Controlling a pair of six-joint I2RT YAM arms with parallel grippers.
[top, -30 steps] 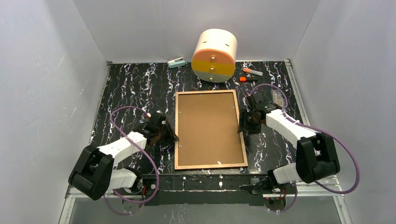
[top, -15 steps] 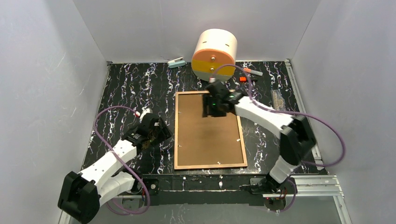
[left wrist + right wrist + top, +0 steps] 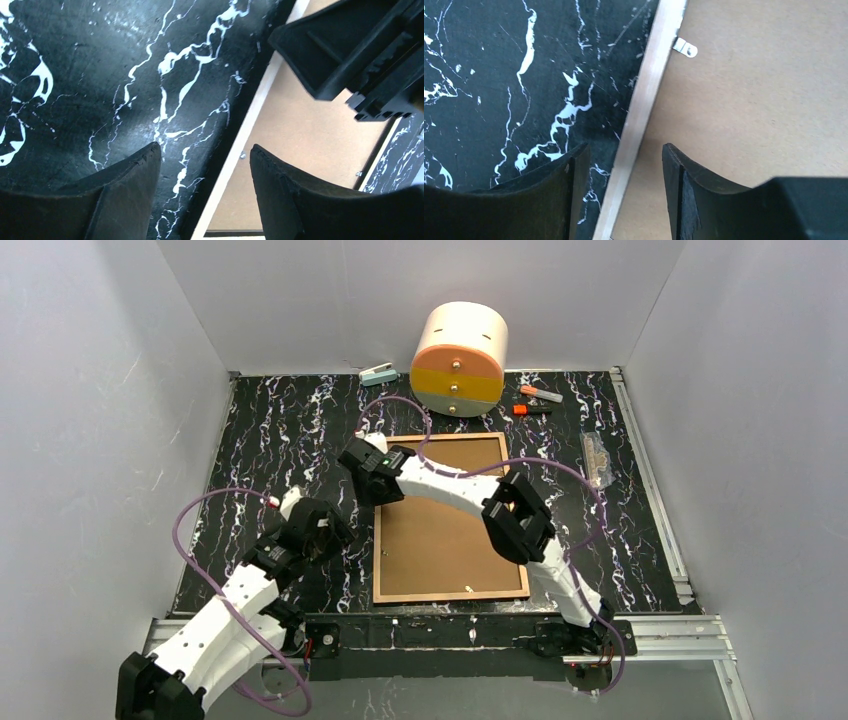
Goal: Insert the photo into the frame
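I see my right gripper (image 3: 624, 155) spread over the left rim of the frame (image 3: 644, 115) (brown back up); left gripper (image 3: 202, 155) spread too, just beside it.

Top view is lit evenly from above; shadows are barely made out on the dark desk (image 3: 290, 430). In both wrist views the gripper fingers (image 3: 125, 200) are rendered dark and slightly soft; desk veining is kept sharp. Left wrist view's lower-right corner is dark.
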